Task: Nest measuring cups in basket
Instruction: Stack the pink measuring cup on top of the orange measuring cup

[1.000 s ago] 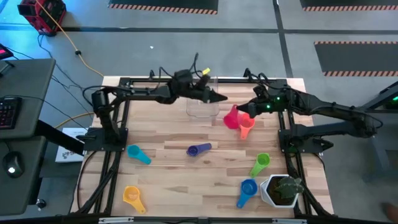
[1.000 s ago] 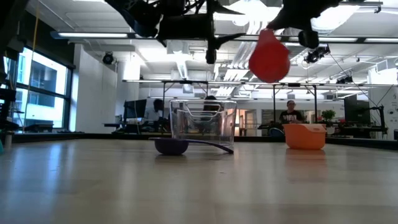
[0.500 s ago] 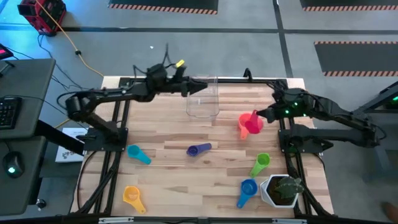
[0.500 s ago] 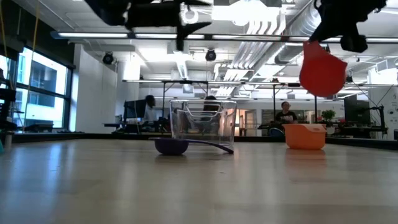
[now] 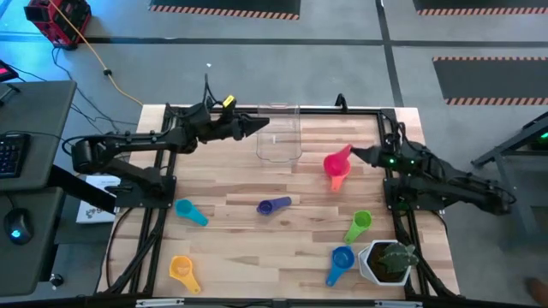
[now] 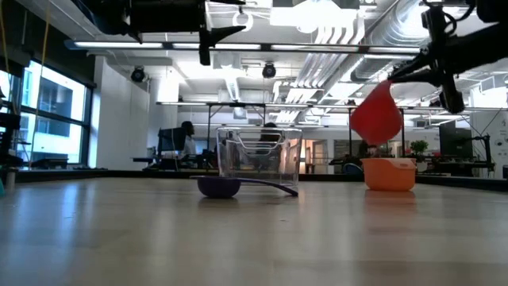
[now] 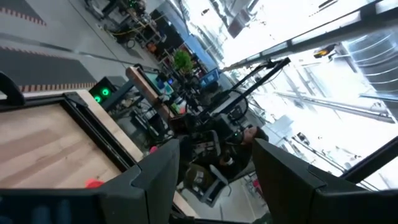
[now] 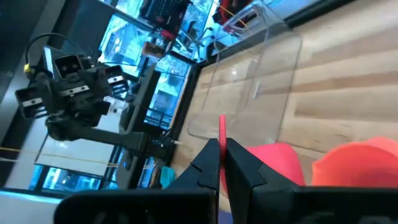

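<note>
- Your right gripper is clamped on the pink cup by its handle, above the orange cup.
- Your left gripper hangs empty beside the basket, fingers apart.

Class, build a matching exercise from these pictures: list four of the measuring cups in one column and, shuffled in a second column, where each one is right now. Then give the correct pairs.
Things
1. pink cup
2. purple cup
3. blue cup
4. yellow cup

Places
A. beside the potted plant
B. near the table's front left corner
C. on the table in front of the basket
D. held off the table in the right gripper

Pairs: 1-D, 2-C, 3-A, 4-B
</note>
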